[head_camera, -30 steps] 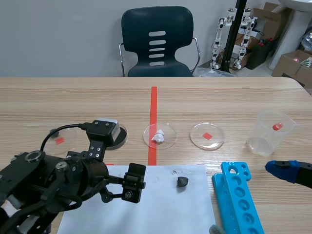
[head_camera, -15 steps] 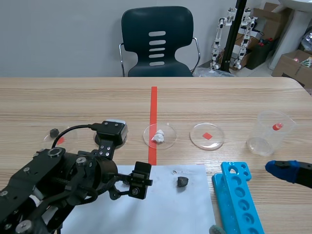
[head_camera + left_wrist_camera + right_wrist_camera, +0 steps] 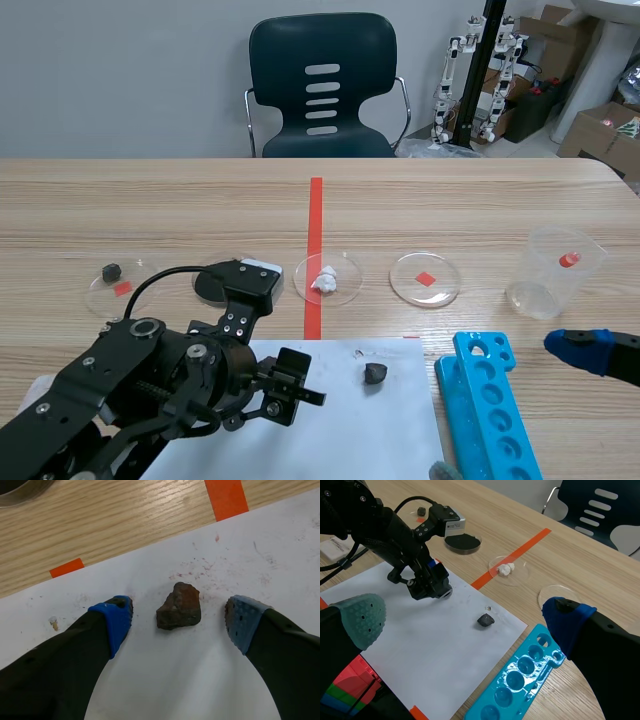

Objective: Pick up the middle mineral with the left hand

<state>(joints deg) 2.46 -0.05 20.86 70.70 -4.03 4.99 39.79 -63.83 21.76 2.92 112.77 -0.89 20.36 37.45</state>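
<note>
A dark reddish-brown rock (image 3: pixel 178 612) lies on the white paper (image 3: pixel 210 680), ahead of my left gripper (image 3: pixel 179 614). It shows between the two blue pads with a gap on each side, so that gripper is open. From the scene view another rock (image 3: pixel 374 373) sits a short way right of the left gripper (image 3: pixel 300 383), apart from it. A white mineral (image 3: pixel 323 280) rests in the middle dish, and a small dark one (image 3: pixel 111 270) in the left dish. My right gripper (image 3: pixel 464 615) is open and holds nothing.
A dish of black powder (image 3: pixel 222 283) stands behind the left arm. An empty dish with a red mark (image 3: pixel 425 279) and a clear cup (image 3: pixel 555 270) are at the right. A blue tray with round wells (image 3: pixel 490 410) lies beside the paper.
The left arm has moved right and forward over the paper, closer to the dark rock, uncovering the left dish. The right arm has kept still.
</note>
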